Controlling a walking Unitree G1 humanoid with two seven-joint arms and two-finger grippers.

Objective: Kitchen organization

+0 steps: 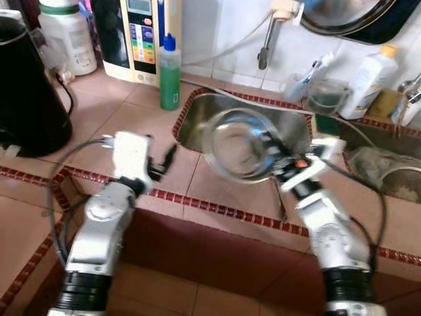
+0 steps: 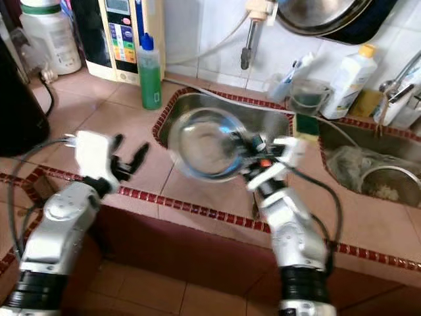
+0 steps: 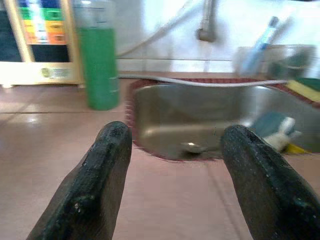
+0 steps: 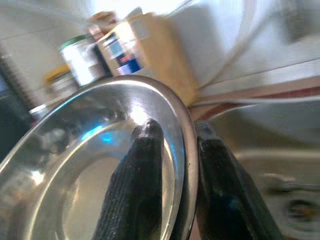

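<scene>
Nearest, the right hand (image 1: 268, 157) pinches a steel bowl (image 1: 240, 145) by its rim, tilted above the sink's (image 1: 197, 108) front edge. Thin, stiff, slick metal looks light; the rim grip suits it. At nine o'clock, the left hand (image 1: 162, 160) hovers spread over the desk (image 1: 118, 105).

silver bowl (image 1: 238, 145), green bottle (image 1: 170, 72), black pincer fingers (image 3: 102, 175)

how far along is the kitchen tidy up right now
Done: the steel bowl is already picked up, its rim pinched by the right gripper and held tilted above the small sink. In hand: carrying that bowl. Left: setting it down somewhere; the left gripper is open and empty over the tiled counter, beside the green bottle.
</scene>
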